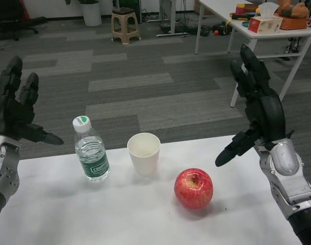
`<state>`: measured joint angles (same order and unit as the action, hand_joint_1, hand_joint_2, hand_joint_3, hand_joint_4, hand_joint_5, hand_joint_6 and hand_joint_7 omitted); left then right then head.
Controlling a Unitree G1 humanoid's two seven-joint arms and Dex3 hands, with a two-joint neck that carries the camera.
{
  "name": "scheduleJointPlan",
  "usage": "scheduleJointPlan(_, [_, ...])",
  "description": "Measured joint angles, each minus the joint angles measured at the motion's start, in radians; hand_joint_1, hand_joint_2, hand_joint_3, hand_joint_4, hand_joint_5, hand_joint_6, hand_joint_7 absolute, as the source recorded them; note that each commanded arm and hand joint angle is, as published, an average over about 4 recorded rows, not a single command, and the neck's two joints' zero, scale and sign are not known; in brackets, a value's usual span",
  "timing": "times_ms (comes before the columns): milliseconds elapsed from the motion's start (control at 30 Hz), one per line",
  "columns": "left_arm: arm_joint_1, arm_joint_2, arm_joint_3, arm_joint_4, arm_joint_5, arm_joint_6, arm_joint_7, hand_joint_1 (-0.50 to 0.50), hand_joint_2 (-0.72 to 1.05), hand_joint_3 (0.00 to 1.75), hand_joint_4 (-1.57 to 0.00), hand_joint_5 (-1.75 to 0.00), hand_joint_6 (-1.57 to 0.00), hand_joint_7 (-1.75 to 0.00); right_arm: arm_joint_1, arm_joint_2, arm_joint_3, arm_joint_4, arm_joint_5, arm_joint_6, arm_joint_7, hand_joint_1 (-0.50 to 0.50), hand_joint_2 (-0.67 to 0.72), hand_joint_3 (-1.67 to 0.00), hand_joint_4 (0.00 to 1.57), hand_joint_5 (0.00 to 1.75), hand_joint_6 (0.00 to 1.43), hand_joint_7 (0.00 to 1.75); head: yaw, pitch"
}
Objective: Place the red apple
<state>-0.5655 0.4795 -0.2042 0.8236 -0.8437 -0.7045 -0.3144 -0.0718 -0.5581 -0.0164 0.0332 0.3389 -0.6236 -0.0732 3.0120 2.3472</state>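
Red apple [193, 188] sits upright on the white worktop [53, 209], stem dimple up, below and just inward of the right hand [257, 104]. Not touched by either hand. Right hand raised above the worktop edge, fingers spread, thumb pointing down toward the apple, holding nothing. White paper cup [144, 152] stands further inward from that hand, near the apple. Water bottle [90, 150], white cap, green label, stands beside the cup, nearer the left hand [15, 109]. Left hand raised, fingers apart, empty.
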Motion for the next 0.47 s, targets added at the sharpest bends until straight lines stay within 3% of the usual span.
scheduleJointPlan(267, [0.000, 0.001, -0.002, 0.000, 0.000, 0.000, 0.000, -0.50, -0.28, 0.04, 0.00, 0.00, 0.00, -0.07, 0.000, 0.002, 0.005, 0.001, 0.000, 0.000, -0.002, -0.50, 0.30, 0.00, 0.00, 0.00, 0.00, 0.07, 0.001, 0.004])
scheduleJointPlan(467, [0.000, 0.001, -0.002, 0.000, 0.000, 0.000, 0.000, -0.50, -0.28, 0.06, 0.00, -0.03, 0.00, -0.07, 0.000, 0.002, 0.008, 0.002, 0.000, 0.000, -0.004, -0.49, 0.34, 0.00, 0.00, 0.00, 0.00, 0.07, 0.001, 0.006])
